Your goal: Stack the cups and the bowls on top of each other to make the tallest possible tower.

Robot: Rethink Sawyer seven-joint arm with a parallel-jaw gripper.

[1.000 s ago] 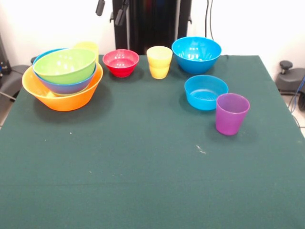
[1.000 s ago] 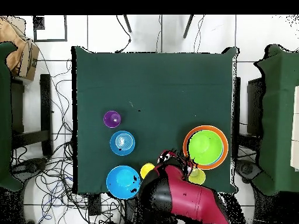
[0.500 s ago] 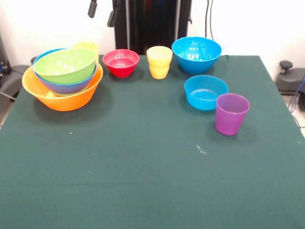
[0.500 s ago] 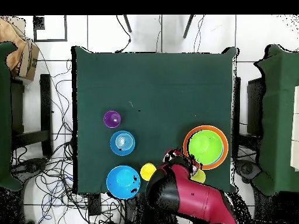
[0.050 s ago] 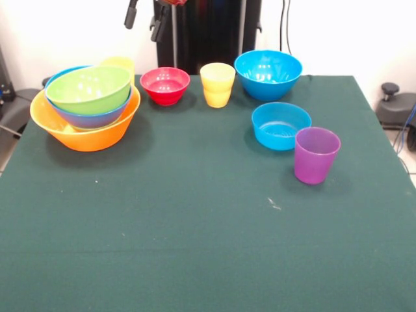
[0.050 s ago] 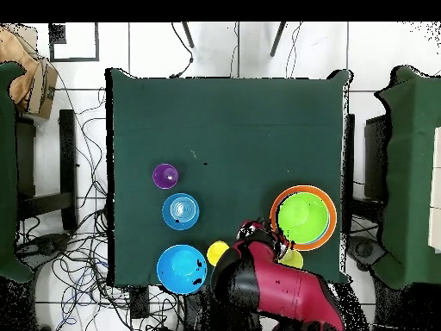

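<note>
While the gripper [image 5: 143, 13] hangs high with two fingers spread, holding nothing | small shiny red plastic bowl [image 5: 165, 84] sits right below it | beside the nested bowl tower [image 5: 85, 107].

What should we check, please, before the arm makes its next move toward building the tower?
1. Gripper raised above the far edge, clear of the dishes: ok.
2. Gripper empty: ok; open: ok.
3. Tower base: green bowl in a blue bowl in the orange bowl, sitting slightly tilted: ok.
4. Red bowl upright, free to pick: ok.
5. Purple cup and shallow blue bowl apart: ok.
6. Yellow cup behind the tower, mostly hidden: cannot tell.
</note>
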